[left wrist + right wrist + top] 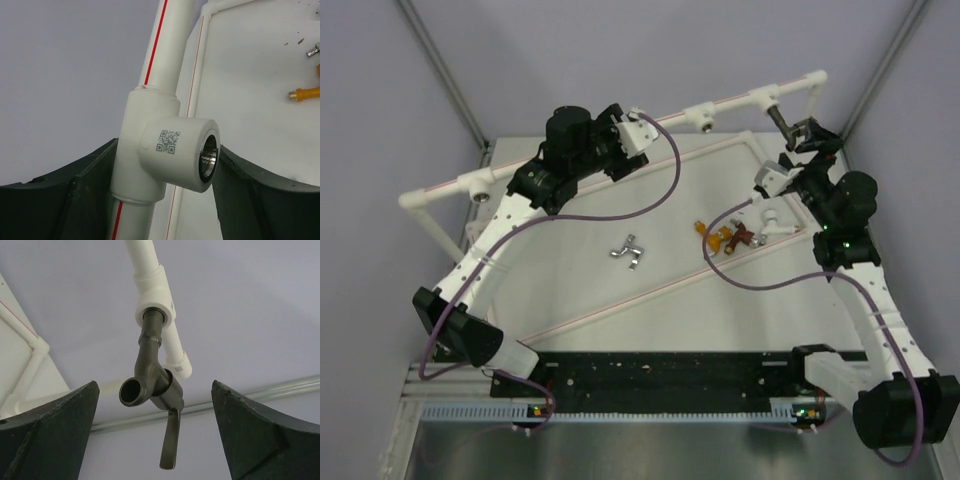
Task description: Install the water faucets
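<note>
A dark grey faucet [150,375] sits in the white socket [155,310] at the pipe frame's far right, its lever hanging down; it also shows in the top view [781,118]. My right gripper [154,385] is open, its fingers wide on either side of the faucet and not touching it; in the top view the right gripper [807,132] is just to the right of the faucet. My left gripper [167,150] is shut on another pipe socket [175,150] with an empty threaded hole. On the table lie the silver faucet [628,250], orange-gold faucet [712,235], reddish-brown faucet [743,237] and white faucet [776,222].
The white pipe frame [740,100] runs across the back, with empty sockets at the left [480,190] and middle [700,120]. A lower pipe [650,290] crosses the table diagonally. The orange-gold faucet [305,93] also shows in the left wrist view.
</note>
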Tool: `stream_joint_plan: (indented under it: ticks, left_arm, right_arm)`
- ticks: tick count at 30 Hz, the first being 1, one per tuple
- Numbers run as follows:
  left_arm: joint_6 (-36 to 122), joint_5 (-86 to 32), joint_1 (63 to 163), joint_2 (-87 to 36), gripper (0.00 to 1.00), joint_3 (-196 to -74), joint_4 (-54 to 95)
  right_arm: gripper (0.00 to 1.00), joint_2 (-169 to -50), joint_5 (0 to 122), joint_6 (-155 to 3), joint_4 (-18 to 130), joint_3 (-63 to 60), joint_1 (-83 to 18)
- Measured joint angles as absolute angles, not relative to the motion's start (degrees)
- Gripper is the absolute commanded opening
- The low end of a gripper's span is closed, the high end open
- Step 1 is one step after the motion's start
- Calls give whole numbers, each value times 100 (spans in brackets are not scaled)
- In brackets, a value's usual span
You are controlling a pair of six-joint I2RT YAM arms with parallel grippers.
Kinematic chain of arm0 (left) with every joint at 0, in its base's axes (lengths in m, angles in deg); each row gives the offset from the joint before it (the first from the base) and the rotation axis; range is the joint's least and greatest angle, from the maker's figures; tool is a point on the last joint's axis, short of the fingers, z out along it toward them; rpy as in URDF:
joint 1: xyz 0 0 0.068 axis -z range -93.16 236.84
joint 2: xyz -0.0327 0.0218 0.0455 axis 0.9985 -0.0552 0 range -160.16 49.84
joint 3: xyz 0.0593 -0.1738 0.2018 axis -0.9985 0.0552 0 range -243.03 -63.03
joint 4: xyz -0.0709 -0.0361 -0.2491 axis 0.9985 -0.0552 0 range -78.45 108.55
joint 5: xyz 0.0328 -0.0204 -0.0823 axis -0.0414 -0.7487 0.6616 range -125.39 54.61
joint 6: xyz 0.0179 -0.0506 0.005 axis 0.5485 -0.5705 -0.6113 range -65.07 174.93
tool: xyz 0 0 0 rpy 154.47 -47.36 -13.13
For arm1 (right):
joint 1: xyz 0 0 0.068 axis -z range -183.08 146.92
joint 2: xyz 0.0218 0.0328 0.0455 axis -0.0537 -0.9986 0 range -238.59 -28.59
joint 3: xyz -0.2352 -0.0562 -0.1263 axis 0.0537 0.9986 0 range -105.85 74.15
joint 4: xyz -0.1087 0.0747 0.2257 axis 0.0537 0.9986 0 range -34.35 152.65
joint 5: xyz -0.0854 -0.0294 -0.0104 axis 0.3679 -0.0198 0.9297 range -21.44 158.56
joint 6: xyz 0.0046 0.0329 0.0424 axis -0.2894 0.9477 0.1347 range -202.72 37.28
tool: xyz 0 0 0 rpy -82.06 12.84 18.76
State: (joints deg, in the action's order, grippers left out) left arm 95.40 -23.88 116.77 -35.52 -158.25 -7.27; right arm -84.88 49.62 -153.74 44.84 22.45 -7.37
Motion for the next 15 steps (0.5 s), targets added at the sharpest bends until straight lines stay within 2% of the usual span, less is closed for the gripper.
stream_joint_plan:
  ticks: [4, 8, 13, 15]
  left_arm:
    - [9542, -2386, 11677, -3550, 73, -15823, -727]
    - [9544, -2384, 11677, -3548, 73, -15816, -723]
    - [9546, -2382, 11677, -3548, 73, -15816, -721]
    - [9548, -2382, 11677, -3548, 72, -15816, -723]
  right_arm:
    - [89, -8776, 5082, -15672, 4102, 2245, -873]
    - [78, -9028, 5196, -15707, 3769, 2245, -932]
    - [62, -9253, 5296, -15215, 3629, 2240, -934]
    - [47, -9305, 5338, -14883, 3614, 2218, -934]
